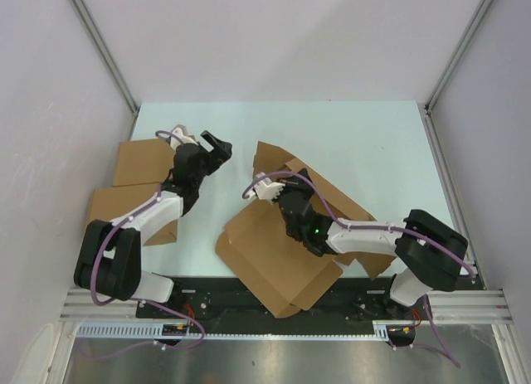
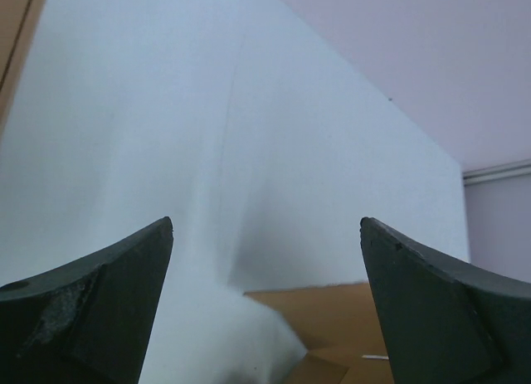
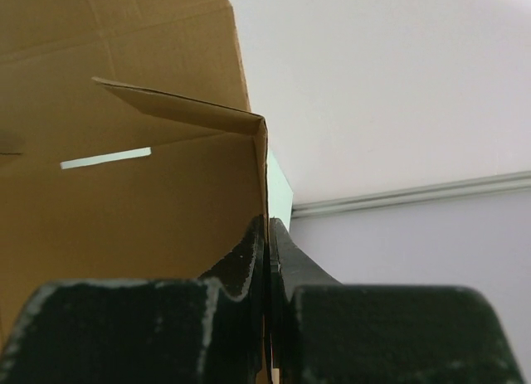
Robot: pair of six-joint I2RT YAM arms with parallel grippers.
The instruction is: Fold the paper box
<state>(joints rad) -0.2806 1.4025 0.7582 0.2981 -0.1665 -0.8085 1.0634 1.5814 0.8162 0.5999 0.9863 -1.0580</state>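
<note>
Paper box (image 1: 274, 264), pale table (image 1: 357, 143), lilac walls (image 1: 274, 36)

One paper box (image 1: 265, 269), two flat boxes (image 1: 139, 162)

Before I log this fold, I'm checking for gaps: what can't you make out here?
Top external: the right arm covers the middle of the paper box, hiding creases there.
Right wrist: the right gripper hides the pinched wall's lower edge.
Left wrist: blurred cardboard beyond the left gripper, cut off below; which piece is unclear.
</note>
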